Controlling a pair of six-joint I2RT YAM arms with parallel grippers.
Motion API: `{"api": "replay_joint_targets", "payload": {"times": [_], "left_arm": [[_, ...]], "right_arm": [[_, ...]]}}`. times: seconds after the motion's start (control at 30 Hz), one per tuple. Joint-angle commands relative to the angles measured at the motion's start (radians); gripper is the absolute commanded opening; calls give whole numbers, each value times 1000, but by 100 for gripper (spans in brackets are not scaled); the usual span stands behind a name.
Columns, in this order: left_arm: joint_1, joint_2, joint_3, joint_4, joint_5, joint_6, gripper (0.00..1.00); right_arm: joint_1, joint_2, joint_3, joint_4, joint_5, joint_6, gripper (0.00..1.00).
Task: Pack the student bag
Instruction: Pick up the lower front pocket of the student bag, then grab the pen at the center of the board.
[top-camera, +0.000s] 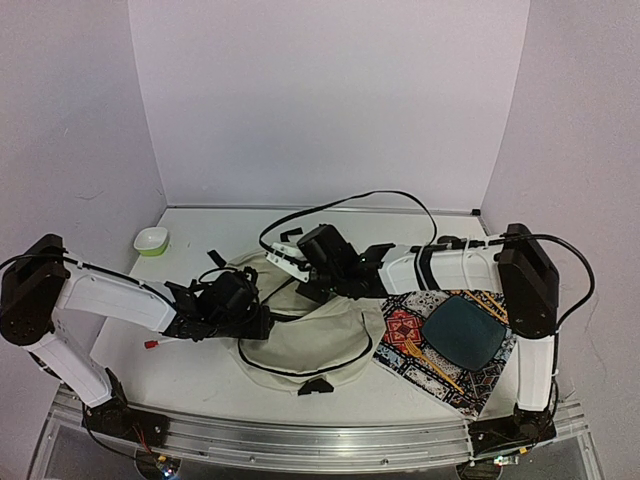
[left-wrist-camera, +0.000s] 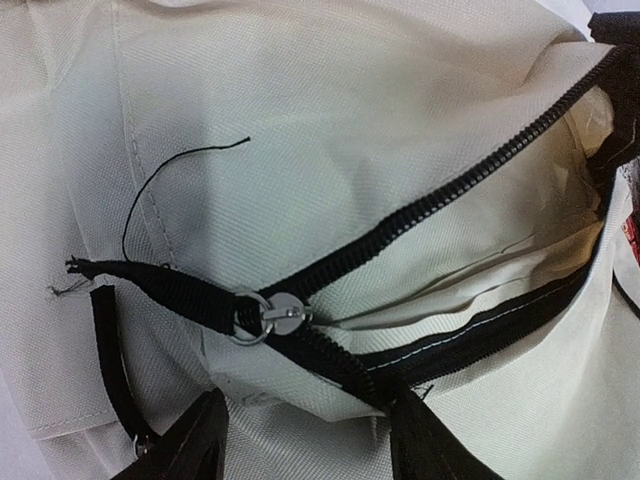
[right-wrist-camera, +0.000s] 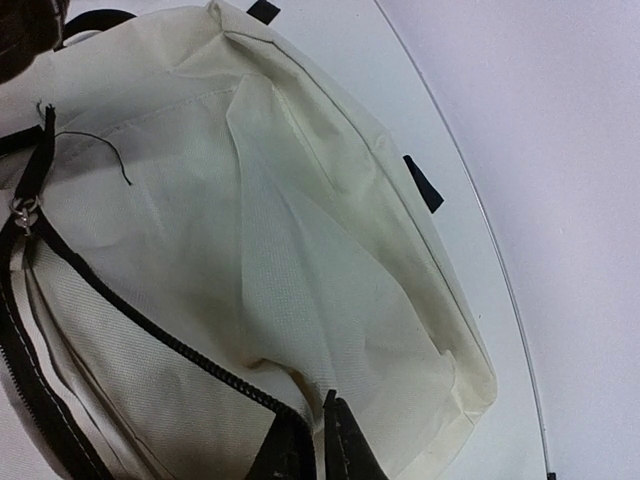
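White walls (top-camera: 330, 100) box in a pale surface (top-camera: 190, 372), and the student bag (top-camera: 305, 345) lies slumped at its middle, between the two arms. To the bag's right lies a patterned placemat (top-camera: 410, 345) with a dark teal dish (top-camera: 465, 330) on it. A small green bowl (top-camera: 151, 240) sits well apart at the far left.

The left end effector (left-wrist-camera: 310, 400) stands with its jaws apart, straddling cream fabric just below the zipper's end and clamping nothing. The right end effector (right-wrist-camera: 312, 415) has its jaws drawn together, and the bag's zippered edge runs in between them, so it looks pinched on the student bag. The metal zipper slider (left-wrist-camera: 285, 313) sits where the two tooth lines meet, with the mouth gaping beyond it. A loose black thread (left-wrist-camera: 170, 165) curls on the panel above.

The step in hand seems to be opening the bag. The next move likely calls for drawing the left end effector away to the left while the right one keeps holding the pinched edge, so the mouth stays open.

The bag's depths show pale cream fabric. Whatever is meant to go inside cannot be picked out. A small red-tipped object (top-camera: 150, 345) beside the left arm is too small to identify.
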Motion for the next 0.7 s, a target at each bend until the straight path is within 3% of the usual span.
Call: {"api": "replay_joint_targets", "payload": {"times": [0.0,0.3,0.67], "left_arm": [[-1,-28,38,-74,7,-8,58],[35,-131,88,-149,4,-15,70],[203,-341,10,-324,20,-107,84]], "right_arm": [[-7,-79,32,-5,25,1,11],[-7,-58,46,-7,39,3,3],[-7,-51,63,-7,21,-6,3]]}}
